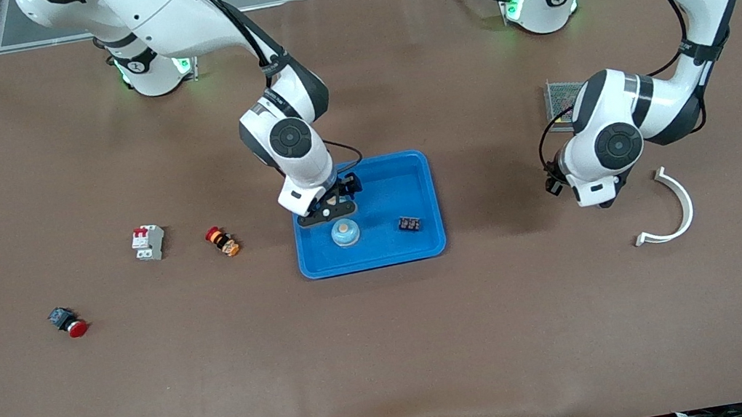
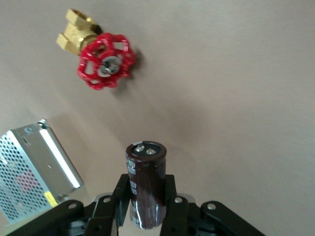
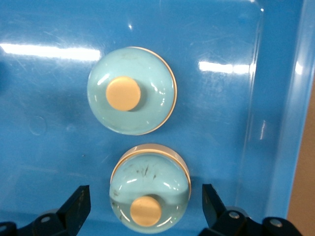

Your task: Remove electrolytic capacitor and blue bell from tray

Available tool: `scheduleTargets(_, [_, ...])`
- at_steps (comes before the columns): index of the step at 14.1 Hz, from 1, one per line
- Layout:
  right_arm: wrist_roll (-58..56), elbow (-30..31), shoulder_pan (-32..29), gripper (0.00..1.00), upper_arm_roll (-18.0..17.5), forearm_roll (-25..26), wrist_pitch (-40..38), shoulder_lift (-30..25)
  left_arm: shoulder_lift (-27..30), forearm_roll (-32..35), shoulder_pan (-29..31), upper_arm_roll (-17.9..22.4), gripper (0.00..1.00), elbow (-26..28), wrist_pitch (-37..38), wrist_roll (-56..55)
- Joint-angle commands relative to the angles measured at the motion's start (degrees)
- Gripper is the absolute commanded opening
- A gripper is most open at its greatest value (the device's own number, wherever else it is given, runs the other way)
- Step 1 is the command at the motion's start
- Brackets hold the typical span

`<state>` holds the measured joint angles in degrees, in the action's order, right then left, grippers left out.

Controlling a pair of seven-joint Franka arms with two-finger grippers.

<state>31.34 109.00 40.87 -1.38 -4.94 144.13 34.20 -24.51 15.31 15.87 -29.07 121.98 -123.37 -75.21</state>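
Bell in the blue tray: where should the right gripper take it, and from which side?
Likely from straight above. The bell sits upright, button up, inside the blue tray, whose walls block a side approach. Close across the dome's sides low down, where it's widest; the button looks small. The right gripper hangs open over the tray.

Bright, even overhead light throws soft shadows beside the arms on the brown table (image 1: pixel 392 352), white glare streaks cross the glossy blue tray (image 3: pixel 221 123), and all views are fairly sharp.
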Motion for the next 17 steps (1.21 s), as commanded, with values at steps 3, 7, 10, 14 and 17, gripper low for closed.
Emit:
scheduleTargets(3, [1.18,-0.54,0.70,1.00,0.41,0.72,0.54,0.87,1.75,-0.55,4.33,-0.90,0.00,3.70,0.50,6.91])
scheduleTargets(7, [1.18,-0.89,0.70,1.00,0.50,0.72,0.54,1.05,0.34,-0.46,5.05,-0.90,0.05,3.44,0.15,7.62])
scheduleTargets(10, [1.10,-0.98,0.70,1.00,0.50,0.72,0.54,0.96,-0.80,-0.20,4.87,-0.90,0.12,2.91,-0.55,7.62])
scheduleTargets(14, [1.10,-0.98,0.70,0.85,0.50,0.64,0.54,1.05,-2.20,1.82,4.96,-0.90,0.36,2.12,-0.91,7.62])
scheduleTargets(17, [1.10,-1.07,0.70,0.72,0.50,0.64,0.54,1.05,-2.56,1.83,4.79,-0.90,1.00,1.07,-0.82,7.54])
